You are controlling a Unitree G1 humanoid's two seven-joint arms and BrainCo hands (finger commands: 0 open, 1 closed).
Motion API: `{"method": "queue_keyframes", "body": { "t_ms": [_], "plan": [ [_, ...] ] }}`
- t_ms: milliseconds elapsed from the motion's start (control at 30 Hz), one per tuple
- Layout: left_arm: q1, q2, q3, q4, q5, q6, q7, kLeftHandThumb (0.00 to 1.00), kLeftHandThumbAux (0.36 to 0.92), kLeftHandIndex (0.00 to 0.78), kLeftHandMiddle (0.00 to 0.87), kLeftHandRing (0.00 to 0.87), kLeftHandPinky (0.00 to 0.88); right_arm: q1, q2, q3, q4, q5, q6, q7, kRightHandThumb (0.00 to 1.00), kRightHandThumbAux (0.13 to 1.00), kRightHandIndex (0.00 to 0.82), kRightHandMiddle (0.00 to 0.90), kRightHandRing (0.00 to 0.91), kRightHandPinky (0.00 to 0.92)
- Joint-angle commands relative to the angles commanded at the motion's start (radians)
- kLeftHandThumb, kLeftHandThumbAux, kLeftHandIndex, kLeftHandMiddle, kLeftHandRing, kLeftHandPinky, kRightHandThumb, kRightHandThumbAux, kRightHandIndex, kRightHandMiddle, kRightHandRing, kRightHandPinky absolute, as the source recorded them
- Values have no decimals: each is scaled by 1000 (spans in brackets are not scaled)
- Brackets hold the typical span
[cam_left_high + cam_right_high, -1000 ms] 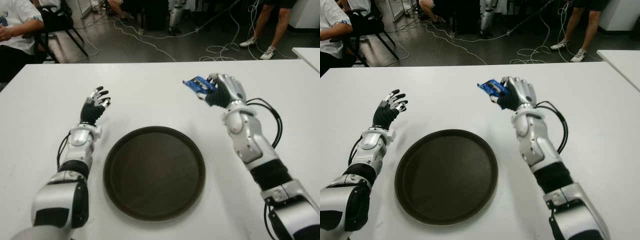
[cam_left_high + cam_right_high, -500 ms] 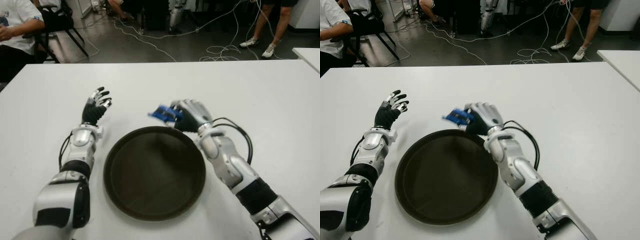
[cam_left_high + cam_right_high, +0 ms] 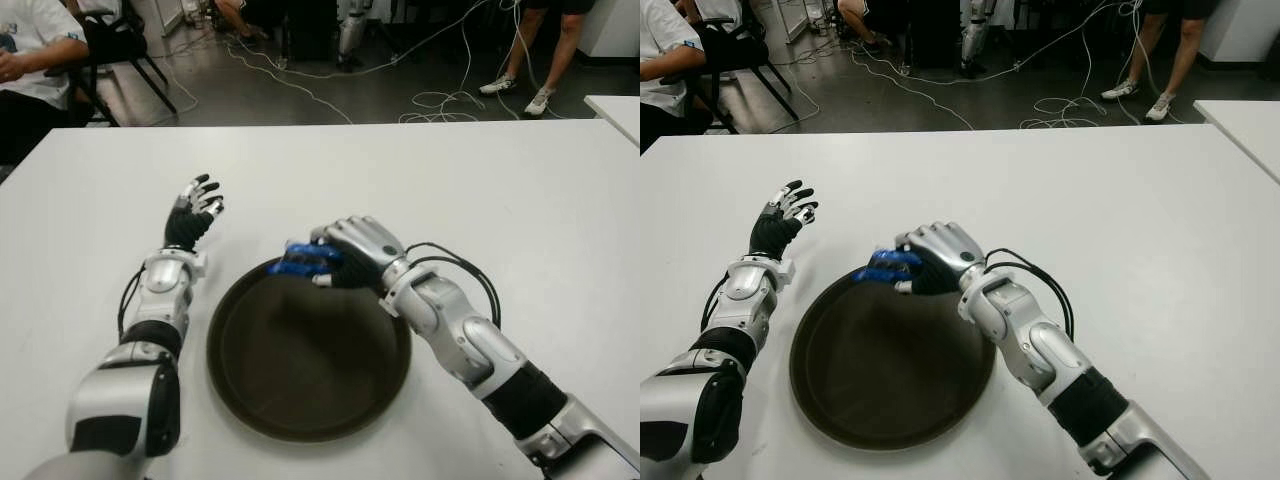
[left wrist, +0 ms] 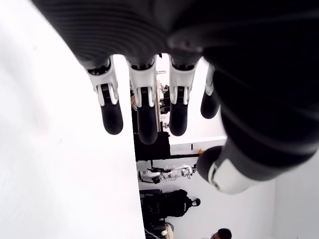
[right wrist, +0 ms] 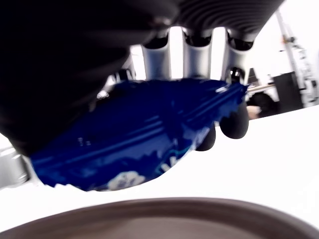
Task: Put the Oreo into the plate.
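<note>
Over the far rim of the plate (image 3: 395,385), the right hand (image 3: 355,250), lower than before, grips the Oreo (image 3: 300,262); left hand (image 3: 192,208) unchanged, fingers spread.

A robotics lab: cables (image 3: 300,75) sprawl over the grey floor at 12 o'clock, beyond the white table (image 3: 520,180).

1. We saw the plate (image 3: 309,345) on the table (image 3: 520,200), nearest us.
2. The right hand (image 3: 350,255) held the Oreo (image 3: 303,262) over the plate's rim at twelve o'clock.
3. The left hand (image 3: 192,210) stood off the plate at ten o'clock.
</note>
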Motion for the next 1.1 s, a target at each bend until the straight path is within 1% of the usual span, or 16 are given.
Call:
{"method": "queue_keyframes", "body": {
  "t_ms": [100, 200, 667, 800, 1000, 1100],
  "plan": [
    [0, 0, 0, 0, 0, 1, 1, 150, 722, 100, 175, 173, 185, -7, -14, 2, 0, -4, -35, 18, 686, 732, 427, 660, 664, 629],
    [0, 0, 0, 0, 0, -2, -1, 149, 721, 100, 175, 172, 179, -11, -24, 3, -8, -12, -54, 39, 686, 732, 427, 662, 665, 627],
    [-1, 5, -3, 7, 5, -3, -5, 140, 700, 104, 170, 166, 183, -14, -27, 1, 16, -39, -100, 49, 686, 730, 427, 665, 660, 623],
    [0, 7, -3, 8, 4, -6, -16, 139, 698, 109, 170, 166, 184, -28, -23, 5, 45, -30, -121, 69, 685, 731, 426, 657, 650, 607],
    [0, 6, 0, 8, 1, -7, -23, 139, 692, 104, 166, 167, 184, -30, -15, -5, 69, -12, -149, 70, 688, 731, 424, 606, 601, 563],
    [0, 5, 1, 7, -1, -10, -27, 141, 694, 106, 166, 167, 185, -29, -9, -11, 82, 6, -161, 77, 686, 733, 418, 534, 536, 507]
  ]
}}
